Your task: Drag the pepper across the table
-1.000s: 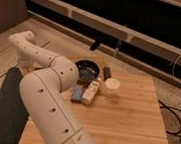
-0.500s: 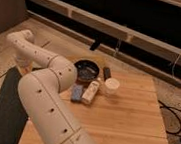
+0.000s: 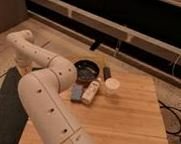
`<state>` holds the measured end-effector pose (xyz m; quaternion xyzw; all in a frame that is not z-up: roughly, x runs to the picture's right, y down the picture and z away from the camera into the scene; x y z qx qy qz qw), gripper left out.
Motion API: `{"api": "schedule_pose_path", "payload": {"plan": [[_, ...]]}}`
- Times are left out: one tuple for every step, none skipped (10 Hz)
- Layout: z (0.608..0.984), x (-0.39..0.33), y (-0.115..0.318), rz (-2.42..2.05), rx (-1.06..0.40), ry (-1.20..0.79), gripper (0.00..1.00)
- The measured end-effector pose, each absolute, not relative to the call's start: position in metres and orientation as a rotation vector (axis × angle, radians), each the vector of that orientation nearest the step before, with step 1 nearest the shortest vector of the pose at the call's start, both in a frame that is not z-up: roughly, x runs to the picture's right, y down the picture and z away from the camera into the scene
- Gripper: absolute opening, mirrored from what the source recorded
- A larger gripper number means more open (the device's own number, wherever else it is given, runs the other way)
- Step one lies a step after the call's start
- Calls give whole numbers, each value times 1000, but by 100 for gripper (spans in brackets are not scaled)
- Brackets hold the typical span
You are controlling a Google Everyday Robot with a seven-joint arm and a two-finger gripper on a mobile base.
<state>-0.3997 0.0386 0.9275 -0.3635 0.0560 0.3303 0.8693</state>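
The pepper is hidden or out of view on the light wooden table [image 3: 127, 122]. My white arm [image 3: 45, 95] fills the left foreground, and its elbow [image 3: 20, 41] bends at the upper left. Beyond these links I cannot see my gripper. It is out of view, hidden behind the arm.
On the table's far left part stand a dark round bowl [image 3: 86, 71], a small dark object [image 3: 106, 73] and a white cup [image 3: 111, 85]. A white bottle [image 3: 90, 92] lies beside a blue block [image 3: 76, 91]. A dark grey floor mat [image 3: 3, 109] lies left of the table; cables [image 3: 176, 116] run at the right.
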Motion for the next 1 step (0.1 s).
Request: {"api": "schedule_pose_path", "payload": {"plan": [[928,-400,39,691,-760,117,80]]}}
